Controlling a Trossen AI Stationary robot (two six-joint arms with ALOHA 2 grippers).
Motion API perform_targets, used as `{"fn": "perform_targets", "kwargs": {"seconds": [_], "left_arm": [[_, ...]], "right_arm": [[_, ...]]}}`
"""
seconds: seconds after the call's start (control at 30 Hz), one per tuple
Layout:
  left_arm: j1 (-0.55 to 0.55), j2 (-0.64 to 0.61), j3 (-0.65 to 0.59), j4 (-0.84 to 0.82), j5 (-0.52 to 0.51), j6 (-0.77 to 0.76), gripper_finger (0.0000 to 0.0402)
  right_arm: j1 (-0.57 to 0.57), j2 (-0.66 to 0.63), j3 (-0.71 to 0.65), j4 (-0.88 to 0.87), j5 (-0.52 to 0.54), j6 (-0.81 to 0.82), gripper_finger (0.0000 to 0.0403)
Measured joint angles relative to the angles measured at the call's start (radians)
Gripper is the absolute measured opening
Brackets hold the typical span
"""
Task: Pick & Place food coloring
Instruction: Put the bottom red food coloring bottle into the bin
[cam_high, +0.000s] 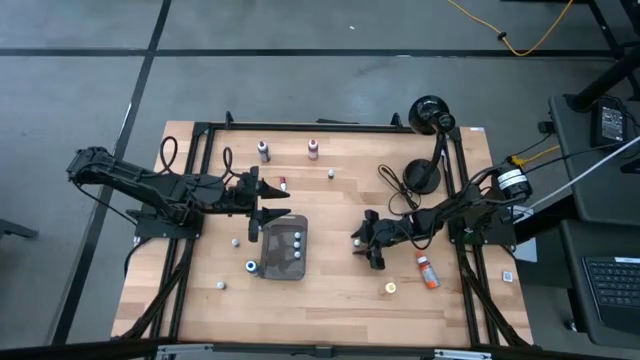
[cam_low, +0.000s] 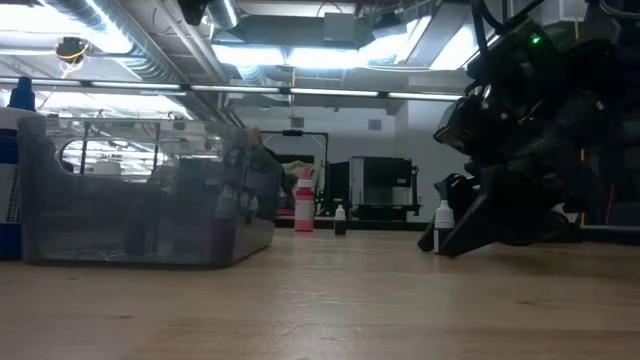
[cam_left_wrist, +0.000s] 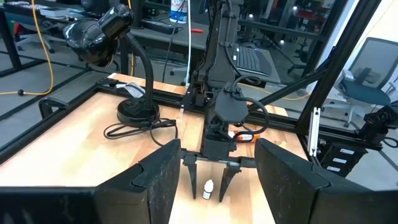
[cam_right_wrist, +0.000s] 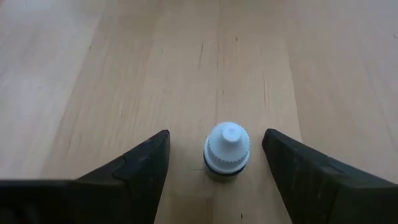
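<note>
Step in hand: we are lining up the right pincer (cam_high: 356, 244) on a small white-capped bottle (cam_right_wrist: 227, 149) standing upright on the counter (cam_high: 340, 305), right of centre.
Right pincer: its fingers are standing spread, one on each side of the bottle, neither one touching it; the wrist view is showing a clear gap on both sides.
Bottle position: it is sitting between the fingertips, a touch nearer one finger than the other, so we are wanting it centred before the squeeze.
How to do it well: we are judging that the fingers should drop low enough to catch the body below the ribbed cap, then close slowly so the bottle is not tipping or skating away.
Left pincer (cam_high: 268, 202): it is waiting spread and empty near the far edge of the tray (cam_high: 268, 245).
Tray: several bottles are already sitting inside; others are standing scattered toward the far edge, and an orange one (cam_high: 427, 270) is lying near the right edge.
</note>
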Motion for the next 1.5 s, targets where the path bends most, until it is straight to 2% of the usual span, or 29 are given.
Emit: {"fn": "perform_targets", "kwargs": {"seconds": [0.53, 1.0, 1.13, 1.27, 1.5], "left_arm": [[0.000, 0.000, 0.000, 0.000, 0.000, 0.000, 0.0200], [0.000, 0.000, 0.000, 0.000, 0.000, 0.000, 0.0200], [0.000, 0.000, 0.000, 0.000, -0.002, 0.000, 0.0200], [0.000, 0.004, 0.002, -0.009, -0.002, 0.029, 0.0200], [0.000, 0.082, 0.120, -0.213, -0.001, 0.086, 0.0200]], "right_arm": [[-0.002, 0.000, 0.000, 0.001, 0.012, 0.077, 0.0199], [-0.003, -0.027, 0.017, -0.020, 0.012, 0.088, 0.0098], [-0.002, -0.064, 0.063, -0.124, -0.016, 0.088, 0.0081], [0.000, -0.079, 0.159, -0.297, -0.038, 0.110, 0.0083], [0.000, -0.080, 0.350, -0.554, -0.073, 0.099, 0.0079]]}}
